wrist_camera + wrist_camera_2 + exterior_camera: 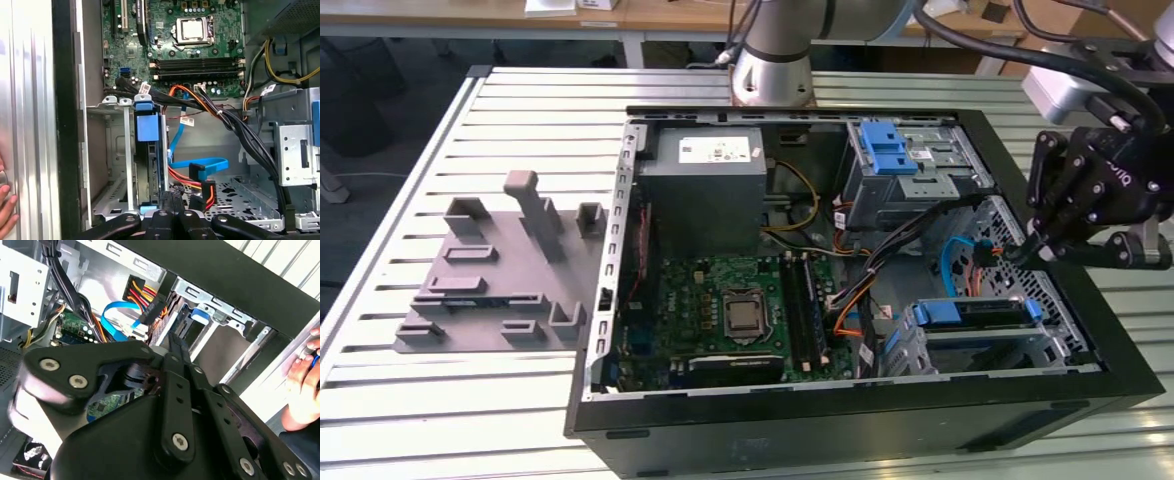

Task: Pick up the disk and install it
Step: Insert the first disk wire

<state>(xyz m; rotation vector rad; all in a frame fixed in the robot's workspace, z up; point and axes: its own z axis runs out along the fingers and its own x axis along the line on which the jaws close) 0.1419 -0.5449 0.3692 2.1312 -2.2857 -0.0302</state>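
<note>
The disk (971,313) stands on edge in the drive cage at the case's near corner, on the exterior view's right; its blue carrier bracket (147,126) faces out of the cage. In the second wrist view the bracket's blue tab (198,315) shows just beyond my fingertips. My black gripper (1023,255) hangs over the case's side wall, a little above and behind the disk. Its fingers are shut together with nothing between them in both wrist views (175,197) (176,342), and they point toward the cage beside the disk.
Black, orange and blue cables (200,167) cross the space between the cage and the motherboard (734,310). A grey power supply box (707,185) and a cage with a blue latch (894,150) sit at the back. A person's hand (302,372) rests outside the case wall. A grey fixture plate (494,290) lies beside the case.
</note>
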